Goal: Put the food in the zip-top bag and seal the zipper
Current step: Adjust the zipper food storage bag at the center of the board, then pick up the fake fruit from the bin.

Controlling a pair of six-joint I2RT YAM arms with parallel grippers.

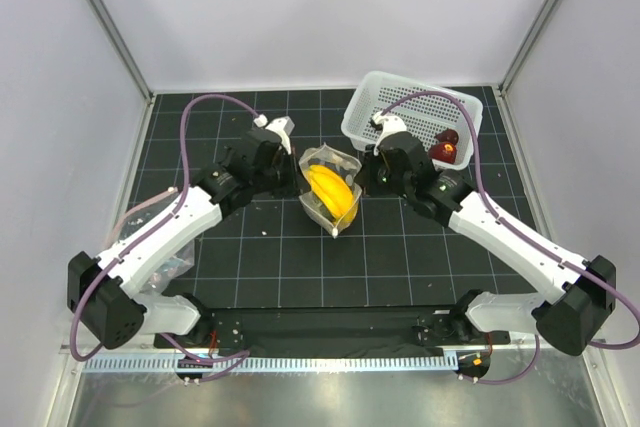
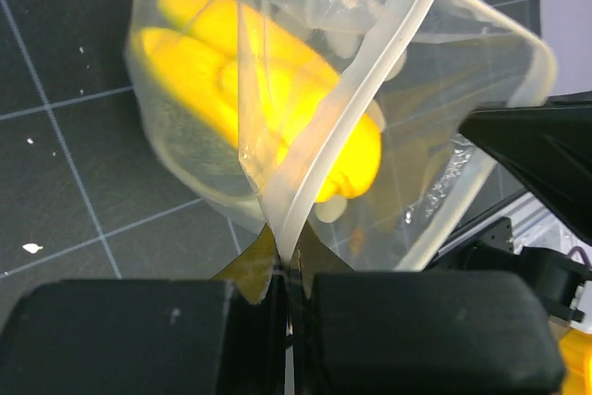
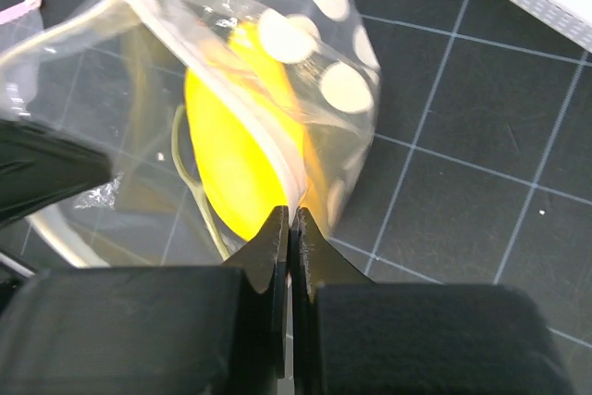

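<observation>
The counter (image 1: pixel 400 257) is a black mat ruled with a pale grid and flecked with a few white specks. Plain pale walls (image 1: pixel 320 7) close it in at the back and both sides, with grey metal posts (image 1: pixel 105 22) at the back corners.

The zip-top bag (image 1: pixel 330 192) sits at the middle of the mat with the yellow banana (image 1: pixel 328 189) inside it. Its zipper (image 2: pixel 370 90) bows open, unsealed.

On the bag's left, the left gripper (image 2: pixel 287 265) has its jaws pinched tight on the mouth edge. On the bag's right, the right gripper (image 3: pixel 289 228) is likewise clamped on the opposite edge. The mouth is spread between them.

Behind and to the right of the bag stands a white perforated basket (image 1: pixel 400 87). It holds the dark-red fruits (image 1: pixel 445 147), well apart from the bag.
</observation>
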